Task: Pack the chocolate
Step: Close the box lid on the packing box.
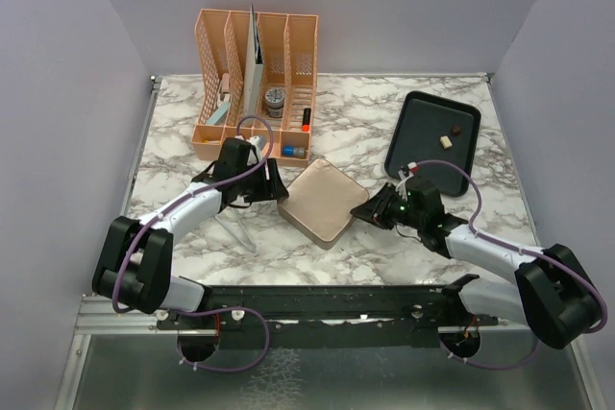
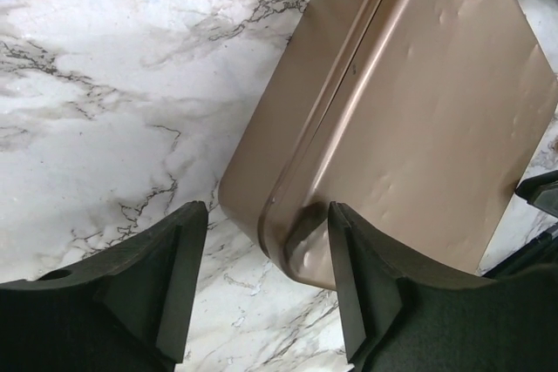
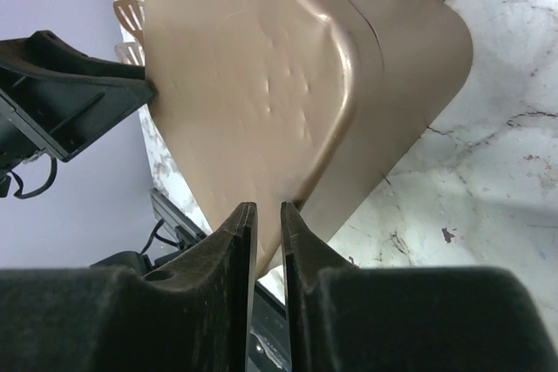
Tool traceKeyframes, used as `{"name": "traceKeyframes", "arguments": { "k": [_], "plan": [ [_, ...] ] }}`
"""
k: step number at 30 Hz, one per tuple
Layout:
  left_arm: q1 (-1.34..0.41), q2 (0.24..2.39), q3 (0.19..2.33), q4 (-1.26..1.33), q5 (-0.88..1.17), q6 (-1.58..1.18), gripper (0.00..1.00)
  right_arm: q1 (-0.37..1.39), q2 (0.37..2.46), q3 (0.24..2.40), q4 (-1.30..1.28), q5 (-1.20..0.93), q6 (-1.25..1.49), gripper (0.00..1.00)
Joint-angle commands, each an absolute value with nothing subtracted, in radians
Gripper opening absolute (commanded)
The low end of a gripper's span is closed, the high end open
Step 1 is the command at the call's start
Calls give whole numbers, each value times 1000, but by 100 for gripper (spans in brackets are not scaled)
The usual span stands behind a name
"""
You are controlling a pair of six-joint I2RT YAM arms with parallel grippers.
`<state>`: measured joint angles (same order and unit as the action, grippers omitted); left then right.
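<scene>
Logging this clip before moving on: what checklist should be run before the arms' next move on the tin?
1. Gold tin open for packing: not ok, it is closed.
2. Left gripper open, tin corner between its fingers: ok.
3. Right gripper gripping the opposite corner: cannot tell, jaws nearly together at the edge.
4. Chocolate ready on the black tray: ok, two pieces visible.
5. Tin apart from the pink organizer: ok.
</scene>
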<state>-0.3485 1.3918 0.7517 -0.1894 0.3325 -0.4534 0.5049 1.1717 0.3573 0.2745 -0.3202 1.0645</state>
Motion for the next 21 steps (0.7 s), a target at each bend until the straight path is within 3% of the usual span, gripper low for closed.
{"name": "traceKeyframes", "arguments": {
  "k": [1,10,16,21],
  "plan": [
    [-351,1400,782,-194,369,-428,65,513,1197,399,316,-322,1048,24],
    [-354,1414,768,-170,409,-422,68,512,1193,412,326,-325,1071,30],
    [-354,1429,793,-170,441,-401,71,513,1108,434,149,-304,1070,47],
    [-357,1444,826,-168,429,-393,71,513,1040,411,71,-234,1066,48]
  ]
}}
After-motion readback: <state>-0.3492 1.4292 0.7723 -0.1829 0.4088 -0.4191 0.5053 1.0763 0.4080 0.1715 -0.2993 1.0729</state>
